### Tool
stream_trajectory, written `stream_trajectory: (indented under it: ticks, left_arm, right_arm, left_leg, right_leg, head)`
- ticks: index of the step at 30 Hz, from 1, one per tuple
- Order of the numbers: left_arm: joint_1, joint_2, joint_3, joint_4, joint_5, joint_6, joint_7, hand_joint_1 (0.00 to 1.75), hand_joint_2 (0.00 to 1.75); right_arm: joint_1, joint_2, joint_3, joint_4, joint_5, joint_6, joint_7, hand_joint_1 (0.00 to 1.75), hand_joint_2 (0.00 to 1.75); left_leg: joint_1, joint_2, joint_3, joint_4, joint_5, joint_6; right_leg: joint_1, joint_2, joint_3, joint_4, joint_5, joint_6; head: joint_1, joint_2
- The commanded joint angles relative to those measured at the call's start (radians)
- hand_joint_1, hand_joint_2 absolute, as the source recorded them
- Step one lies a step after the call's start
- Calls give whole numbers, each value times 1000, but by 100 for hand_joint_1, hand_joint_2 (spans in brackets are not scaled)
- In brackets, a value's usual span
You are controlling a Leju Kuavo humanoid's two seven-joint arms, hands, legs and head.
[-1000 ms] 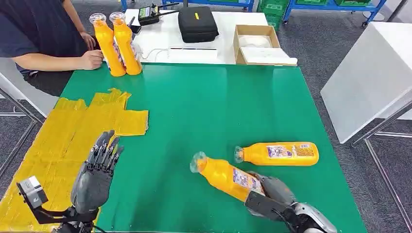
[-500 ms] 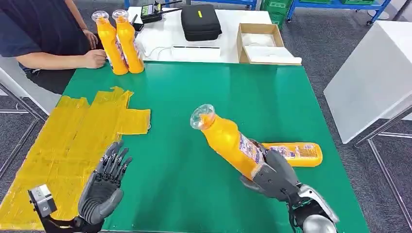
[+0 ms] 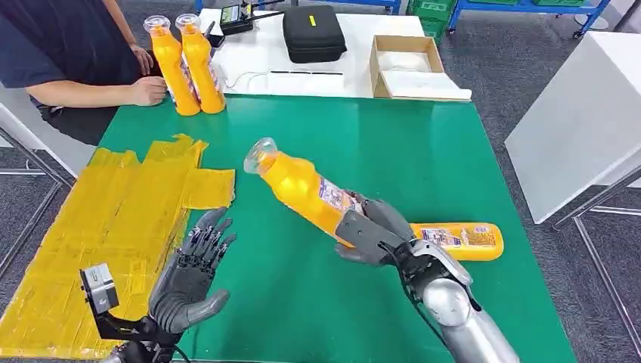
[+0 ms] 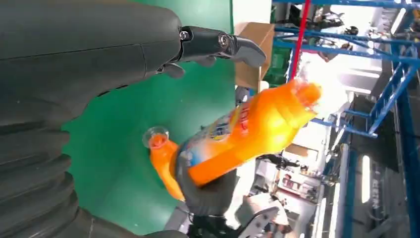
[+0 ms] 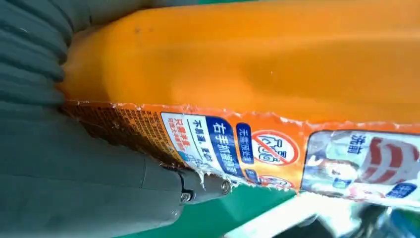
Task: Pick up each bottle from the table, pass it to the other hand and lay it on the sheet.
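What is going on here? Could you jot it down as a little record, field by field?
Right hand: grips the held bottle by its lower end, lifted off the green table, cap pointing toward the left hand
Left hand: holds nothing, fingers apart, palm toward the bottle
Second bottle: lies on its side on the table, behind the right hand
Standing bottles: two upright at the far corner, beside a person's hand
Yellow sheet: no bottle on it
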Motion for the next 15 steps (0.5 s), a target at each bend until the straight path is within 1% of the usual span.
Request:
stream_trajectory:
  ticks: [1,6,7,8,9,11,14,15]
  left_arm:
    - [-34,-1,68,107,87,-23,22,0,175]
    - [-31,0,67,108,87,-24,22,0,175]
    - [-24,-5,69,111,109,-24,26,0,175]
    - [-24,-5,69,111,109,-24,26,0,175]
    - [-15,-6,69,117,129,-28,28,0,175]
    - [-6,-8,65,119,135,-30,25,0,175]
    - [3,-13,58,110,128,-18,21,0,175]
    - [4,-14,56,107,130,-16,21,0,175]
  right_arm:
    - [-173,-57,315,-2,-85,22,-5,175,175]
    - [-172,-60,315,-7,-87,22,-3,175,175]
    - [-171,-71,325,-25,-92,12,-24,175,175]
    - [-171,-71,325,-25,-92,12,-24,175,175]
    - [-165,-70,337,-61,-93,3,-36,175,175]
    - [-155,-66,349,-103,-81,-15,-51,175,175]
    - [-133,-65,369,-156,-50,-43,-69,175,175]
    - [-129,-67,375,-166,-42,-46,-72,175,175]
  left_leg:
    - [-1,3,0,0,0,1]
    - [-3,4,3,-1,0,1]
    - [-2,0,1,-1,0,1]
    - [-2,-1,2,-1,0,1]
    - [-1,0,0,0,0,1]
    - [-3,0,3,-1,0,2]
    - [-2,-1,0,-1,0,1]
    - [-3,-1,2,-1,0,2]
  right_leg:
    - [-1,4,-2,1,1,-1]
    - [-3,6,-1,1,0,-2]
    - [-2,0,-1,1,0,-1]
    - [-1,-1,-1,0,-1,-1]
    - [-1,-1,-2,0,0,-1]
    - [-3,0,0,1,-1,-1]
    - [-2,-1,-1,0,-1,-1]
    - [-3,-1,0,1,-1,-2]
  head:
    - [0,0]
    - [0,0]
    - [0,0]
    - [-1,0]
    - [0,0]
    - [0,0]
    - [0,0]
    - [0,0]
